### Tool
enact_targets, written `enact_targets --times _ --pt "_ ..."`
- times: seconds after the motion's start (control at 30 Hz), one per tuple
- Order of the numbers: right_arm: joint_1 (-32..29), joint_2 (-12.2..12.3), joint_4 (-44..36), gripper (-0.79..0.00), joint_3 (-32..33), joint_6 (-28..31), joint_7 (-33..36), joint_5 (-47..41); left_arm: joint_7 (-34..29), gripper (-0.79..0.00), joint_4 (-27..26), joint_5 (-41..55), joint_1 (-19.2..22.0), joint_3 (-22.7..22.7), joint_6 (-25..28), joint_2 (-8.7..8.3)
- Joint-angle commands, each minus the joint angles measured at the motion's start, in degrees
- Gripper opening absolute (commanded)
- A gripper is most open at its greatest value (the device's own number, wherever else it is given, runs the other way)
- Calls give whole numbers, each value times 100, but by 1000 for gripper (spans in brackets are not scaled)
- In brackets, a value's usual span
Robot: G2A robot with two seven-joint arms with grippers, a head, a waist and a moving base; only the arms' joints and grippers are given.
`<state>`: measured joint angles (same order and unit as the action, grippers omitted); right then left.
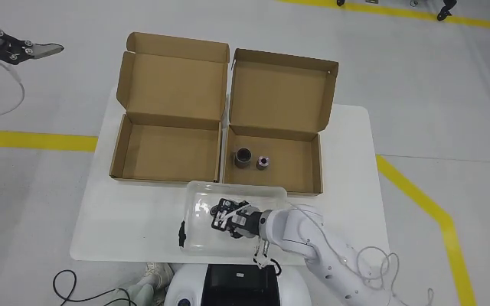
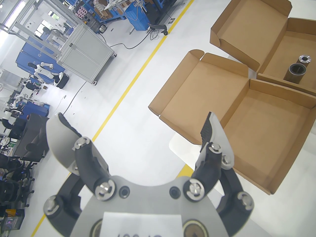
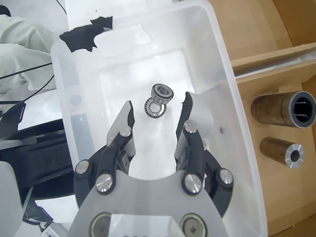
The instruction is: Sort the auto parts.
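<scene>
Right gripper [image 3: 159,100], fingers spread and empty, poised inside clear bin [image 3: 223,57] above two bearings [image 3: 161,93], apparently for picking; left gripper [image 2: 135,116] wide open, empty, off-table.

a white worktop [image 1: 348,153] carries two open cardboard boxes side by side, the left box [image 1: 164,153] touching the right box [image 1: 295,157], their lids seemingly reaching past its far edge. a clear plastic bin [image 1: 230,184] sits just before them, near the front edge.
</scene>
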<state>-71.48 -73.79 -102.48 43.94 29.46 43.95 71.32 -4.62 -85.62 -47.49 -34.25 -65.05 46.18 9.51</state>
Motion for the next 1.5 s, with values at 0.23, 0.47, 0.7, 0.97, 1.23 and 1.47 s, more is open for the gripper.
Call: enact_targets --times 0.23,0.47,0.7,0.97,1.23,1.47 --pt "464 -195 835 -379 -413 -347 -38 -303 0 0 0 0 0 0 0 0" --pt "739 -322 1179 -388 -644 -458 -83 -445 0 0 0 0 0 0 0 0" --pt "963 -444 1455 -351 -884 -566 -13 -457 0 0 0 0 0 0 0 0" --pt "1137 -557 1626 -345 -1078 -758 133 -339 0 0 0 0 0 0 0 0" --pt "1217 -626 1740 -449 -1145 -752 90 -354 0 0 0 0 0 0 0 0" --pt "1260 -670 1829 -739 -1163 -716 39 -384 0 0 0 0 0 0 0 0"
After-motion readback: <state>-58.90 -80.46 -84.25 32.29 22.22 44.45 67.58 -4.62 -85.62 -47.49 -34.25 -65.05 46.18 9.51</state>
